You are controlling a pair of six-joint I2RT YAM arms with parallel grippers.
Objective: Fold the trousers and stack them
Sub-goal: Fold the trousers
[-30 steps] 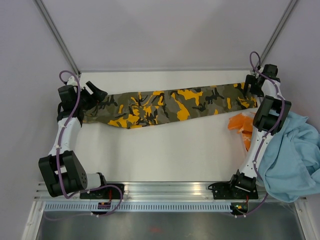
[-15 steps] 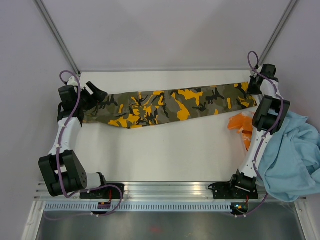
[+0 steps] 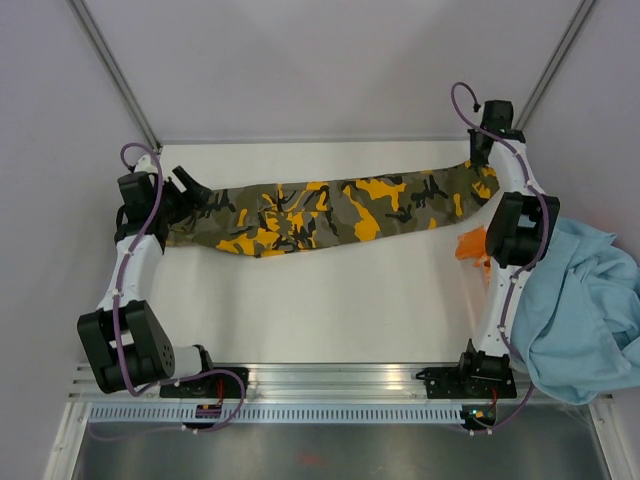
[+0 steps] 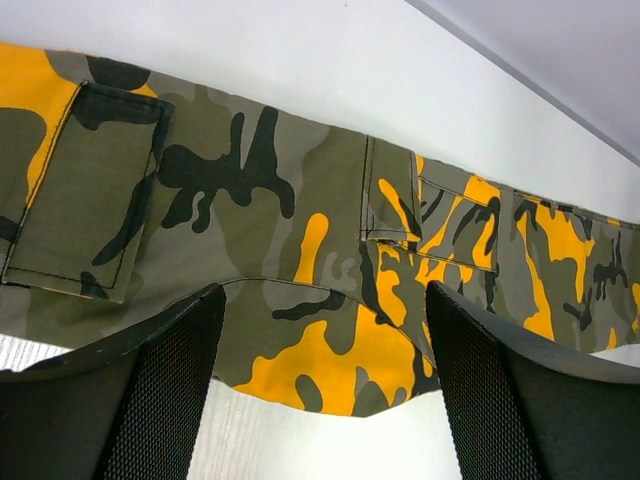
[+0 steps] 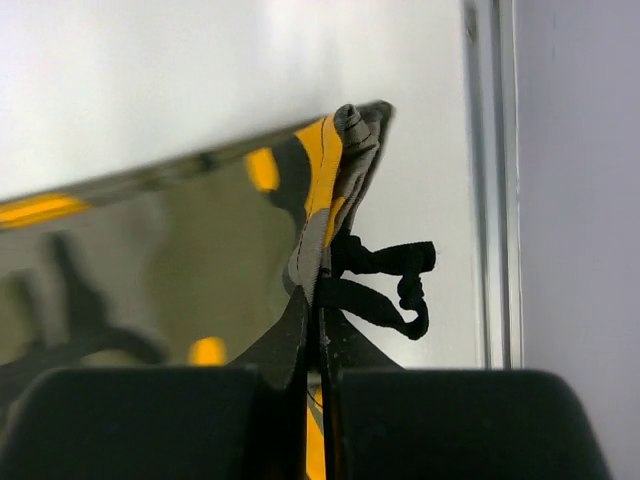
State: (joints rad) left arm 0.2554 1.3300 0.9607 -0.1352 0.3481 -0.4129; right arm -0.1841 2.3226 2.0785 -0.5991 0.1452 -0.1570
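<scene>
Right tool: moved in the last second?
Yes. The right tool, shut on the trousers, has shifted left and toward the table's far edge.

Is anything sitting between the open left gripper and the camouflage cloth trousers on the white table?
Nothing visible does. The left gripper stands open right at the pocket end of the camouflage cloth trousers, with only cloth showing between its fingers.

My right wrist camera shows the trousers (image 5: pixel 180 250) blurred toward the left, their hem vanishing inside my right tool's (image 5: pixel 320 345) pinch. From above, my right arm (image 3: pixel 515 225) covers part of the orange garment (image 3: pixel 472 248).
</scene>
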